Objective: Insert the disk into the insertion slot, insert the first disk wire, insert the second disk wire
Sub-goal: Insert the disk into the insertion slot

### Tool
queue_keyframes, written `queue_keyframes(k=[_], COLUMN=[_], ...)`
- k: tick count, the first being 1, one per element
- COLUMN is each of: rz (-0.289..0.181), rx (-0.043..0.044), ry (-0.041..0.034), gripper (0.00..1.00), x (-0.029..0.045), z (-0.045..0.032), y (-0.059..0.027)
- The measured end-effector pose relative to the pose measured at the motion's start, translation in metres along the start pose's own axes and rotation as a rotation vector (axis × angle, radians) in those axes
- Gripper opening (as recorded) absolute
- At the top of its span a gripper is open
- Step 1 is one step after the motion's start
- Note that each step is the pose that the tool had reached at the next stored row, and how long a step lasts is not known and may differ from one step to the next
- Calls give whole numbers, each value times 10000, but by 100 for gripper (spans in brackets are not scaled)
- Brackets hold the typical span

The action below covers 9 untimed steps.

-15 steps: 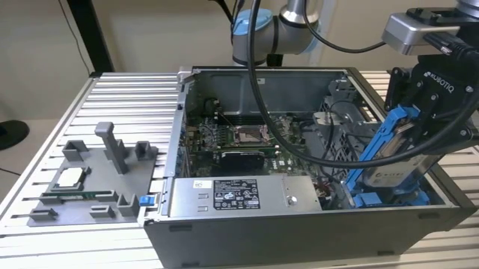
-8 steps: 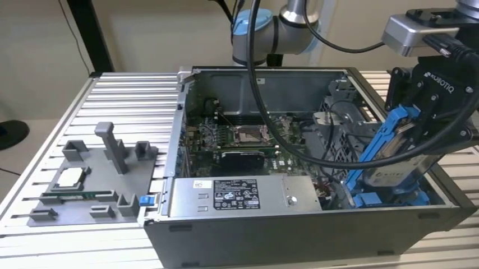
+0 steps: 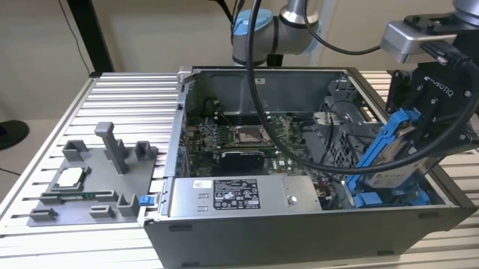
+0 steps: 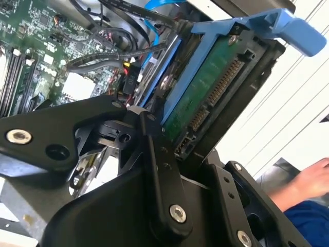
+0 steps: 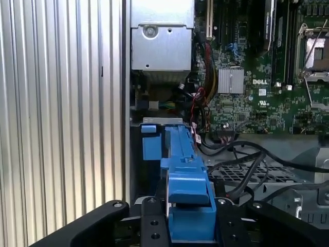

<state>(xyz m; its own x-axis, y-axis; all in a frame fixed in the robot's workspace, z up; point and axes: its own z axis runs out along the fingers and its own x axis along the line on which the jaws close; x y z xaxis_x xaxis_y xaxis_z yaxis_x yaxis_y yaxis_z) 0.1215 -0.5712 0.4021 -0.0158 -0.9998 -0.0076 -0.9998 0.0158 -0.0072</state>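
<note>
- The gripper [image 3: 428,147] is clamped on the disk [image 3: 395,175], its black fingers [image 4: 157,170] pressing on both sides of the blue carrier [image 5: 188,177].
- The disk hangs tilted in the grip, with its green circuit board and connector edge facing the second wrist camera.
- Just below the gripper, the disk's lower end meets the slot [image 3: 374,200] with blue clips; it seems partly entered, though I cannot tell how deep.
- Beside the slot, black cables [image 5: 241,170] loop over the perforated metal.
- Further from the gripper lie the motherboard [image 3: 239,140] and the labelled power supply [image 3: 232,196].
- Well away from the gripper, a grey fixture [image 3: 90,185] sits on the slatted table [image 3: 127,101].
</note>
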Motion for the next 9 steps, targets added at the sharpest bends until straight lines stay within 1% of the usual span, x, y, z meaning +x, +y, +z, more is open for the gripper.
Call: queue_keyframes(k=[9], rz=[1], rx=[-14], ry=[-1], gripper=[0], x=[1], z=[123], y=[29])
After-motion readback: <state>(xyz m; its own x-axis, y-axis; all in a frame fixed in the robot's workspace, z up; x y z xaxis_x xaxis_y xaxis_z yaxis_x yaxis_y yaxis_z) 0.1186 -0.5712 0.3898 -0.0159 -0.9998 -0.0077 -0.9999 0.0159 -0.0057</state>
